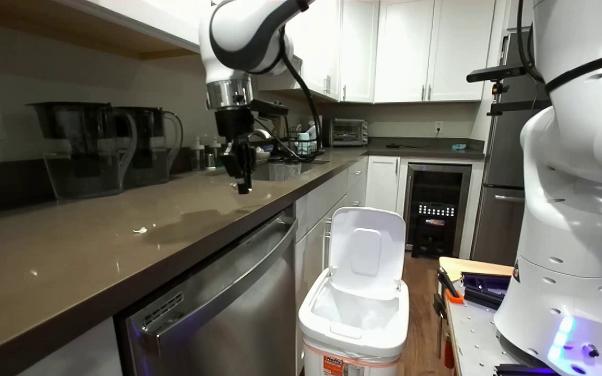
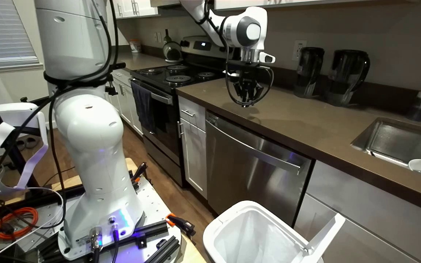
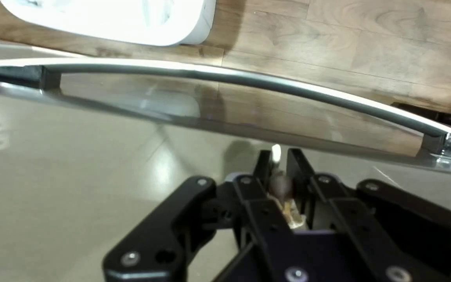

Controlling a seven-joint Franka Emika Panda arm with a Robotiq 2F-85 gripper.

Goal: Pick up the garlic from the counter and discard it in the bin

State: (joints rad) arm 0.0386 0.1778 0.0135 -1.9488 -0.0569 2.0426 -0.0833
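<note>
My gripper [image 1: 243, 189] points down above the counter [image 1: 81, 266], close to its front edge; it also shows in an exterior view [image 2: 246, 105]. In the wrist view its fingers [image 3: 282, 160] are nearly together, shut on a lumpy garlic piece [image 3: 281, 186] with papery cream skin. A bright white spot shows at the fingertips; I cannot tell if it is garlic or glare. Another small white piece [image 1: 140, 230] lies on the counter. The white bin [image 1: 356, 342] stands on the floor before the counter, lid [image 1: 366, 250] raised, mouth open; it also shows in an exterior view [image 2: 228, 216].
The steel dishwasher [image 2: 239, 164] sits under the counter, and its bowed handle [image 3: 225, 72] sticks out. Water pitchers [image 1: 84, 156] stand along the wall. A sink [image 2: 397, 142] is set in the counter. A stove [image 2: 177, 76] stands at the counter's other end. Wall cabinets hang above.
</note>
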